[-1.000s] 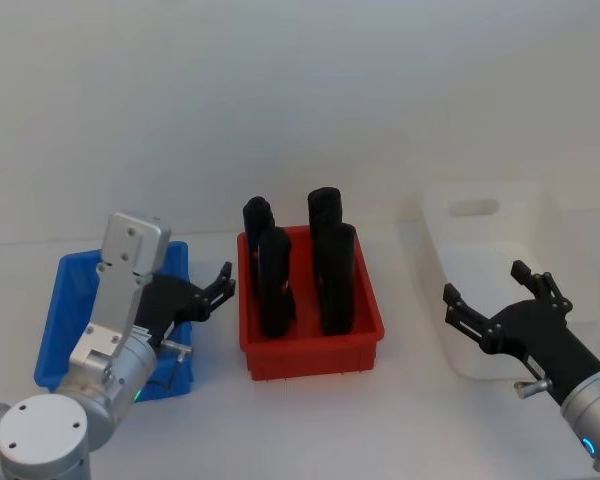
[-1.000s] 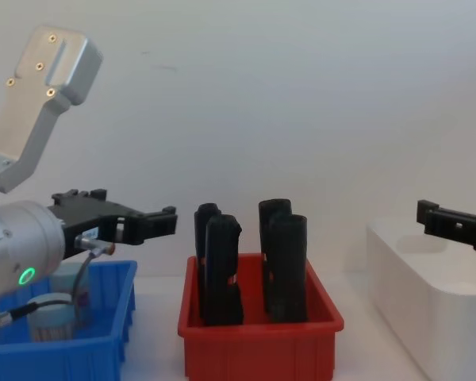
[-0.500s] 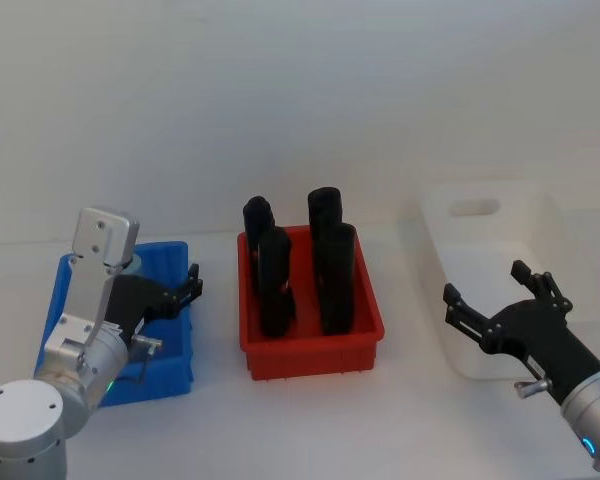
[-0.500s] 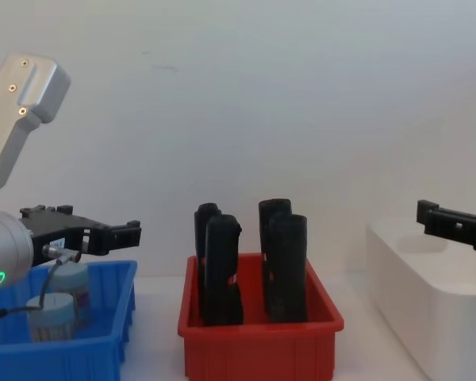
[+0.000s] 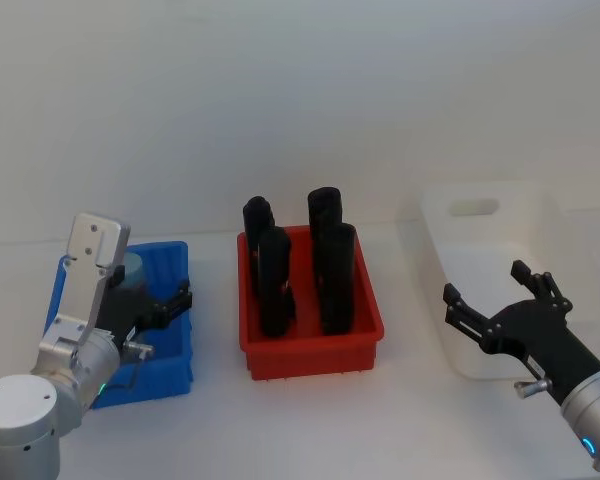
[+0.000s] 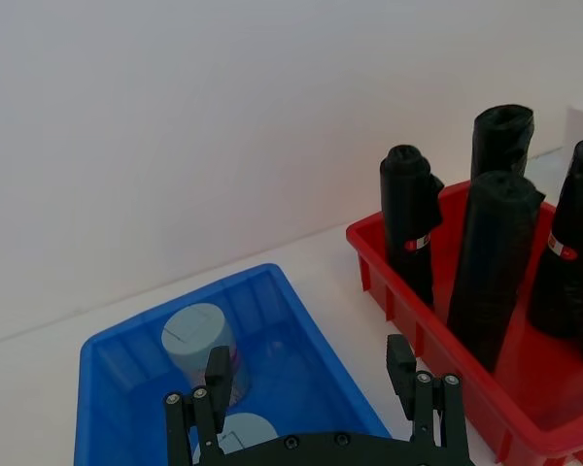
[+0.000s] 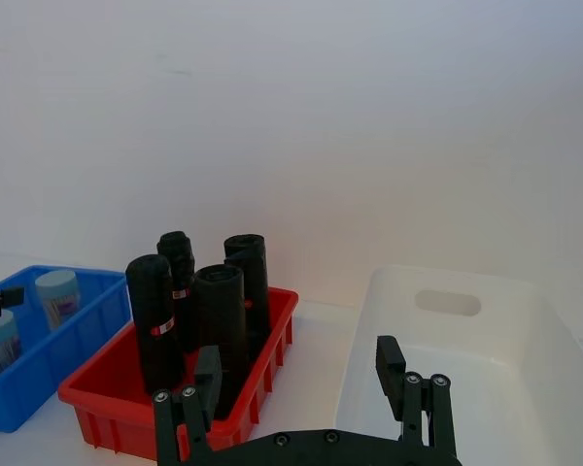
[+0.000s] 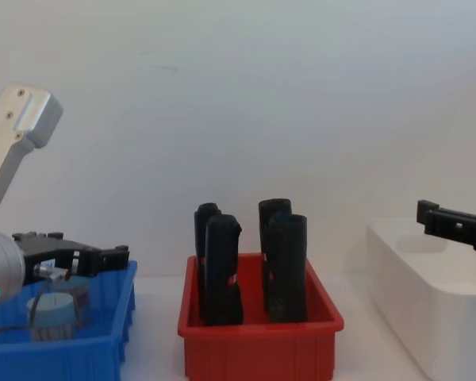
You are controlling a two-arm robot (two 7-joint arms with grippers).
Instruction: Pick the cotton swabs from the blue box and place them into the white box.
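While both swab tubs (image 6: 199,335) sit upright in the blue box (image 6: 306,354), nothing is moved over: the white box (image 5: 510,195) looks empty. The left claw (image 6: 309,379) hovers low over the blue box's near end, spread wide and holding nothing, with the tubs just ahead of it. The right claw (image 5: 485,283) hangs by the white box's near edge, also wide and empty, idle. A red bin (image 5: 360,330) of black rolls (image 5: 335,275) stands between the boxes on the counter (image 5: 310,420). Left, by my read: grip a tub, carry it past the red bin, drop it, then repeat.
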